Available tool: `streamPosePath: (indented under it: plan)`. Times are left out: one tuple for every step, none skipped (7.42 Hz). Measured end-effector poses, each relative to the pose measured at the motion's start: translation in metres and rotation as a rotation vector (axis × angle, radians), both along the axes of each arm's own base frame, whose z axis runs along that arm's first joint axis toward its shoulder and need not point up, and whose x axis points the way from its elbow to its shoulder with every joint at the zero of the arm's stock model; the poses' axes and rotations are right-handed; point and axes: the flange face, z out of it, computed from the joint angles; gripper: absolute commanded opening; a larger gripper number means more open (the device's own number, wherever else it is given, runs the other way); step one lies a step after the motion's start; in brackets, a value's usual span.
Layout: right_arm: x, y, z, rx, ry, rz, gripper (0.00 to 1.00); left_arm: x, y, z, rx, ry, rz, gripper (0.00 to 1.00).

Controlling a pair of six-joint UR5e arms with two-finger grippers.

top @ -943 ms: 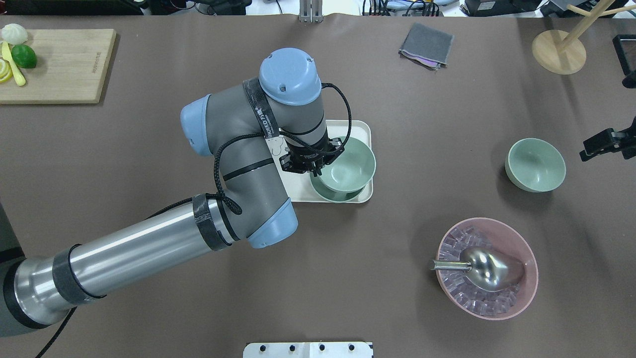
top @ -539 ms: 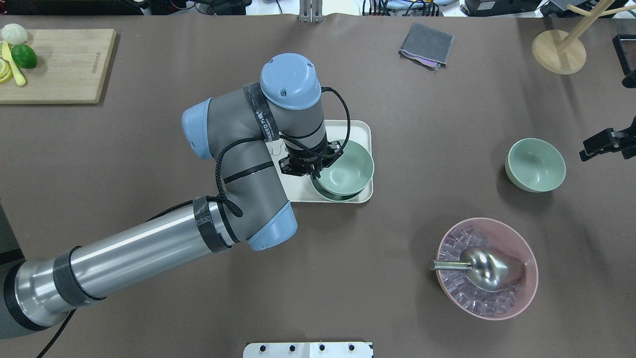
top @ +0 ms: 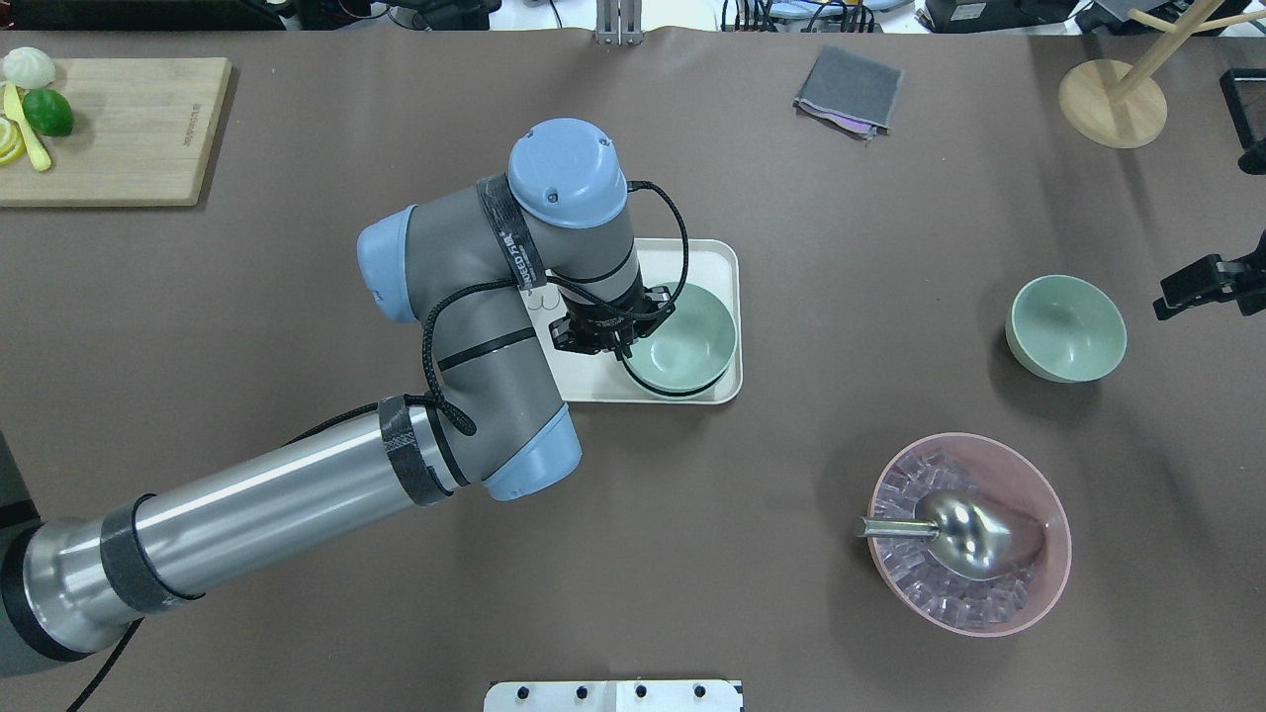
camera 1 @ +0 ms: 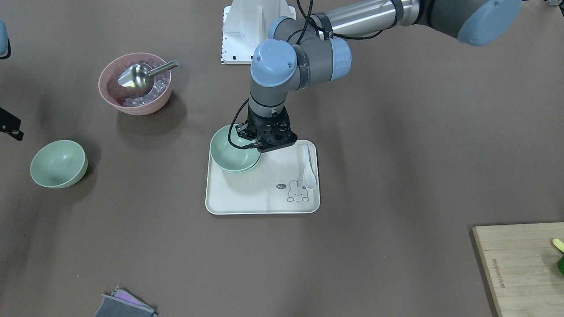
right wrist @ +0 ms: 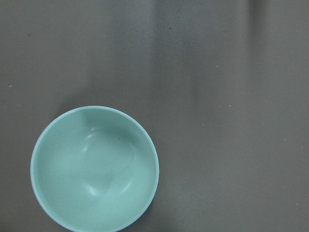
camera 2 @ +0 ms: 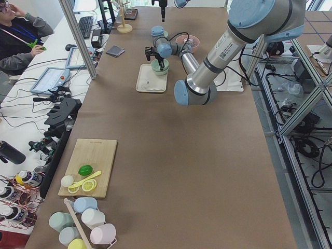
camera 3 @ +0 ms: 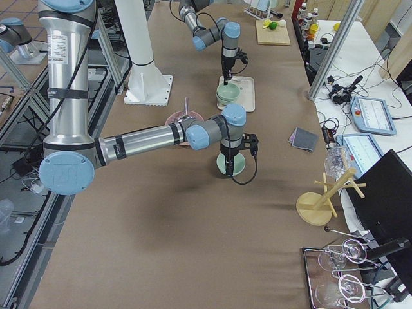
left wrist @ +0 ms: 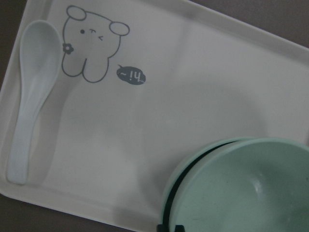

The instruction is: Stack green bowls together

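Observation:
My left gripper (top: 625, 348) is shut on the left rim of a pale green bowl (top: 687, 336), which sits nested in a second green bowl on the cream tray (top: 712, 259). In the left wrist view the held bowl (left wrist: 251, 188) shows with the lower bowl's rim (left wrist: 170, 186) just outside it. The front view shows the left gripper (camera 1: 249, 141) at the stacked bowls (camera 1: 229, 152). A third green bowl (top: 1066, 326) stands alone on the table at the right, also in the right wrist view (right wrist: 94, 169). My right gripper (top: 1212, 282) hangs high above it; I cannot tell whether it is open or shut.
A white spoon (camera 1: 308, 169) lies on the tray beside a rabbit drawing. A pink bowl (top: 969, 534) with ice cubes and a metal scoop stands at the near right. A cutting board (top: 114, 129), a grey cloth (top: 849, 91) and a wooden stand (top: 1113, 99) line the far edge.
My left gripper has come down with the green bowl and shifted slightly left. The bowl now sits lower, inside the bowl on the tray. The right arm has not moved.

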Motion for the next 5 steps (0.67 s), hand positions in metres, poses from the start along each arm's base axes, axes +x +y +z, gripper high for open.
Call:
streamPosePath:
  plan:
    - [0.0003,0.0,-0.0003,0.0,0.0,0.001,0.99,0.0006,0.0006,0.0006,0.001,0.002,0.001,0.0]
    - [0.0005,-0.0001,-0.0005,0.001,0.0,0.001,0.99,0.0013,0.0014,0.0011,0.001,0.003,0.002,0.0]
    - [0.0004,-0.0001,-0.0006,0.001,0.0,0.001,0.99,0.0019,0.0022,0.0017,0.001,0.004,0.002,0.0]
    - [0.0002,0.0,-0.0004,0.001,0.0,0.001,0.99,0.0023,0.0027,0.0018,0.003,0.007,0.003,0.0]
    - [0.0001,0.0,-0.0001,0.0,0.0,0.0,0.99,0.0027,0.0032,0.0014,0.005,0.012,0.004,0.0]
